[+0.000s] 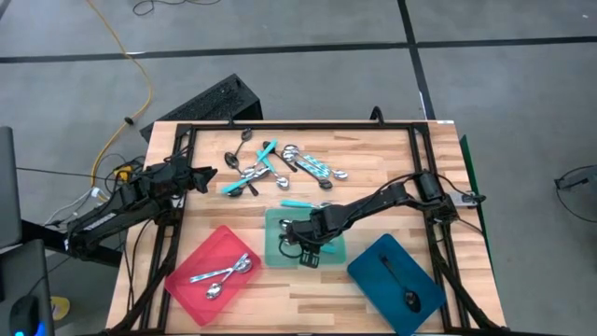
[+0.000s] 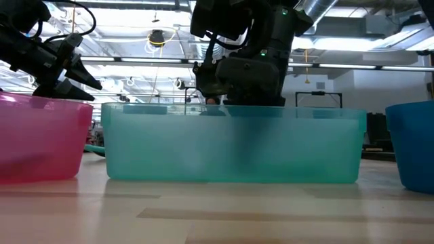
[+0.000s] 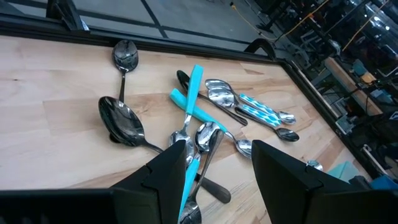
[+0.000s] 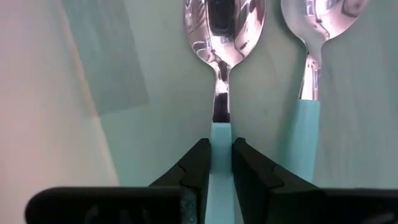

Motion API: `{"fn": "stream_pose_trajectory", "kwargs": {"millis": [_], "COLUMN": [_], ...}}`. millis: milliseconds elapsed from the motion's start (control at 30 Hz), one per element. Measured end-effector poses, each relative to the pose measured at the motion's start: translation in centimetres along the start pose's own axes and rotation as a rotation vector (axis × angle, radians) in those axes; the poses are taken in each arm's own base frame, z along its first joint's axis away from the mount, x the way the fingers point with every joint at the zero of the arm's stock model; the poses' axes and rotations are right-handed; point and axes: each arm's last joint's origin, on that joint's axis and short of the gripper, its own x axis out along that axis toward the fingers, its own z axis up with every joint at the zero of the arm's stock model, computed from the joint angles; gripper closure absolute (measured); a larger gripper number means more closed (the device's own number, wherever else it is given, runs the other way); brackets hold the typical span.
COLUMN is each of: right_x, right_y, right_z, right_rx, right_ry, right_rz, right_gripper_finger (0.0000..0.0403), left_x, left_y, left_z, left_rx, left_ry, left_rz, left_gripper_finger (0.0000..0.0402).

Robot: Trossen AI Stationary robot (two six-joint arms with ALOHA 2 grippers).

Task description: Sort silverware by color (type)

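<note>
My right hand (image 4: 216, 163) is low inside the teal tray (image 1: 276, 245), pinching the turquoise handle of a spoon (image 4: 221, 37) between its fingers (image 4: 194, 168). The spoon's long axis runs straight out from the hand, bowl away from me, and a second turquoise spoon (image 4: 309, 62) lies parallel just beside it. So I judge the next move is only to release and lift straight up. My left hand (image 3: 217, 174) waits spread apart raised to the left of the mixed pile of spoons (image 1: 280, 168) on the table (image 1: 373, 159), nearer to that pile than the right.
</note>
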Motion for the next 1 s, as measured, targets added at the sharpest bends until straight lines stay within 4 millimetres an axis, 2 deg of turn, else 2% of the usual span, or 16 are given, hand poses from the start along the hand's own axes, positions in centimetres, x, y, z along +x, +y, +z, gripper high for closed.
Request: {"fn": "stream_pose_trajectory", "kwargs": {"millis": [167, 533, 767, 1000], "right_x": [0.1, -0.1, -0.9, -2.6], "right_y": [0.0, 0.1, 0.3, 0.3], "right_z": [-0.1, 0.0, 0.9, 2.3], "right_rx": [0.0, -0.001, -0.026, -0.057], "right_ry": [0.01, 0.001, -0.003, -0.027], "right_rz": [0.017, 0.036, 0.055, 0.059], "right_gripper_finger": [0.0302, 0.0221, 0.0214, 0.0213], "left_x": [0.0, 0.0, 0.0, 0.0], "left_y": [0.0, 0.0, 0.0, 0.0], "left_z": [0.0, 0.0, 0.0, 0.0], "left_rx": [0.0, 0.001, 0.002, 0.002], "left_ry": [0.0, 0.0, 0.002, 0.002], "left_rz": [0.0, 0.0, -0.002, -0.002], "left_gripper_finger": [0.0235, 0.0235, 0.0235, 0.0235]}}
